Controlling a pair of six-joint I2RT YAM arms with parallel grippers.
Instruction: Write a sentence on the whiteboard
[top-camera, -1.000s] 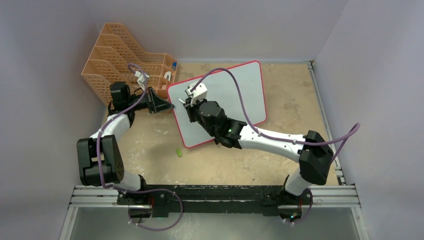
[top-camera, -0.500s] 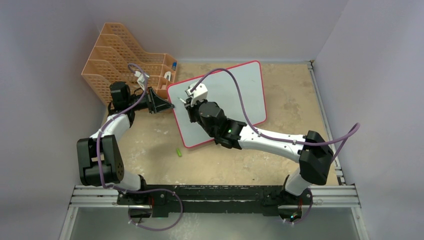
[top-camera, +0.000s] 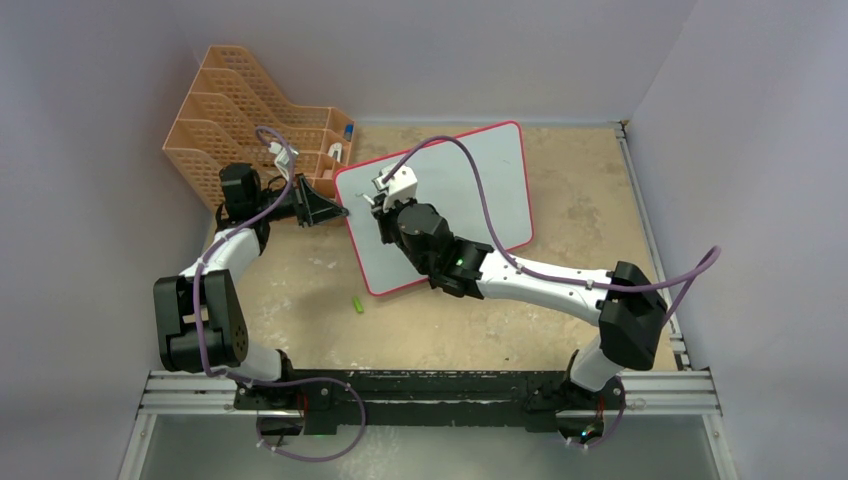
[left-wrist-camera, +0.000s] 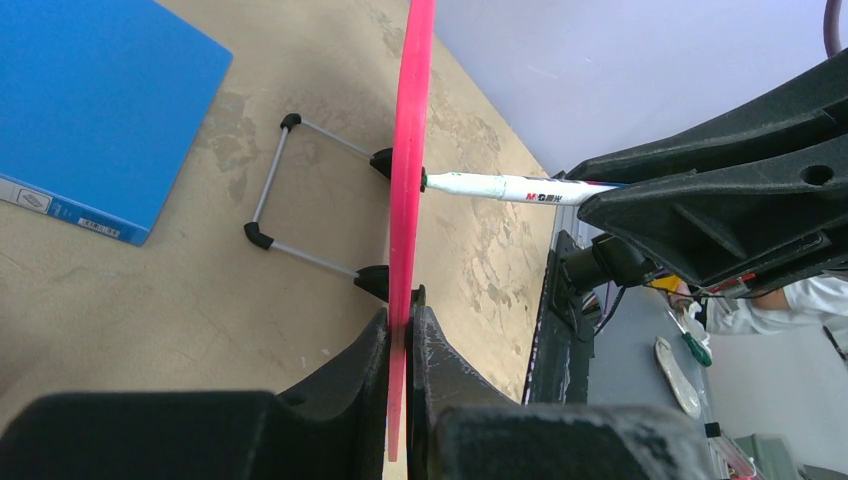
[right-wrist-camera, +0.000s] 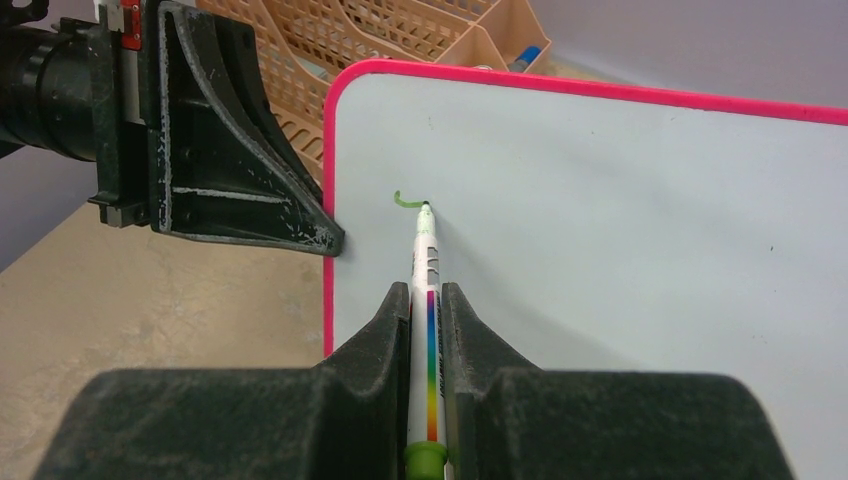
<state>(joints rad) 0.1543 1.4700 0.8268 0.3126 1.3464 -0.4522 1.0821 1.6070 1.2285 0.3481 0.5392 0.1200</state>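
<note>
Clamped on the marker (right-wrist-camera: 424, 262), my right gripper (right-wrist-camera: 425, 300) is creeping across the whiteboard (right-wrist-camera: 640, 230), only just starting the sentence (right-wrist-camera: 404, 201).

Marker (left-wrist-camera: 480, 185) barrel, left wrist view, carries a printed brand mark: "M&G", followed by two small characters too fine to read. Blue folder (left-wrist-camera: 100, 90) has a small white label (left-wrist-camera: 60, 213) along its near edge, with print too small to make out. On the whiteboard (right-wrist-camera: 620, 250) there is only a short green hooked stroke (right-wrist-camera: 403, 198) at the marker tip — no legible letter or word.
</note>
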